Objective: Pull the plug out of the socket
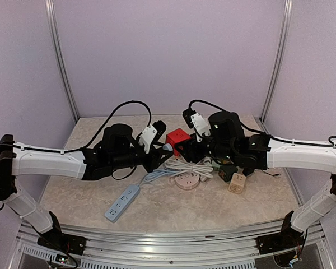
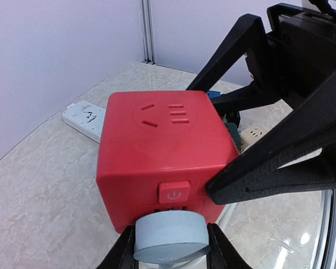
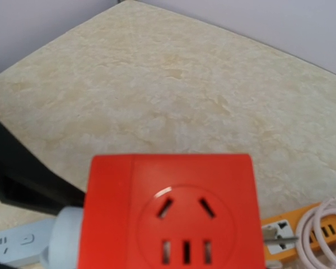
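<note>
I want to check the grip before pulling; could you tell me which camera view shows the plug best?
The left wrist view: the grey-blue plug fills the foreground, against the red cube socket, clamped by the left gripper. The right wrist view shows only its edge beside the cube; the top view, a small speck.

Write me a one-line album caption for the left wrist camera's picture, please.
Left pincer grips the grey plug seated in a red socket cube that the right pincer steadies.

Soft, even light falls from overhead, bright without harshness. Shadows on the tabletop point(image 1: 173, 216) are faint, with small glints at its near edge. Close to the wrist lenses, the red socket cube point(image 3: 171, 218) looks slightly soft.
</note>
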### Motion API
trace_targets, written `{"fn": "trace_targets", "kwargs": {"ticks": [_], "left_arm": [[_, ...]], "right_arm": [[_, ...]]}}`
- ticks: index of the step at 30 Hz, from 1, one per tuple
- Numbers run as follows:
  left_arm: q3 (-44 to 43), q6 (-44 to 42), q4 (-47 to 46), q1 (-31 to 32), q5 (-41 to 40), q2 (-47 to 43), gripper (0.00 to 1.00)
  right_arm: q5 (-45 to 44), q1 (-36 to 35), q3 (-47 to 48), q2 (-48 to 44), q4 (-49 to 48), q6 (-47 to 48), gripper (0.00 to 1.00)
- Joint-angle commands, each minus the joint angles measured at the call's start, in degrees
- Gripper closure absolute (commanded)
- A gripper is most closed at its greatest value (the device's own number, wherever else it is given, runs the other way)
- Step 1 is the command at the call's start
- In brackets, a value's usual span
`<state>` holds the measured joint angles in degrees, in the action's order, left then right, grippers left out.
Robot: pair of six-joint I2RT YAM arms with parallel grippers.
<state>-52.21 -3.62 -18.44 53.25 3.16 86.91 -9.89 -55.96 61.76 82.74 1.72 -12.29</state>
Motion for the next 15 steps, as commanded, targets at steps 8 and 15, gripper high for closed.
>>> {"fn": "trace_targets", "kwargs": {"ticks": [8, 15], "left_arm": [[0.0, 0.4, -5.3, 4.1, -6.9, 1.9, 0.95], [0.1, 1.2, -5.0, 3.4, -5.5, 2.1, 0.95]], "right_arm": [[-17.2, -1.4, 5.5, 2.2, 1.9, -6.8, 1.0], [-16.3, -1.4, 4.6, 1.1, 0.8, -6.0, 1.0]]}}
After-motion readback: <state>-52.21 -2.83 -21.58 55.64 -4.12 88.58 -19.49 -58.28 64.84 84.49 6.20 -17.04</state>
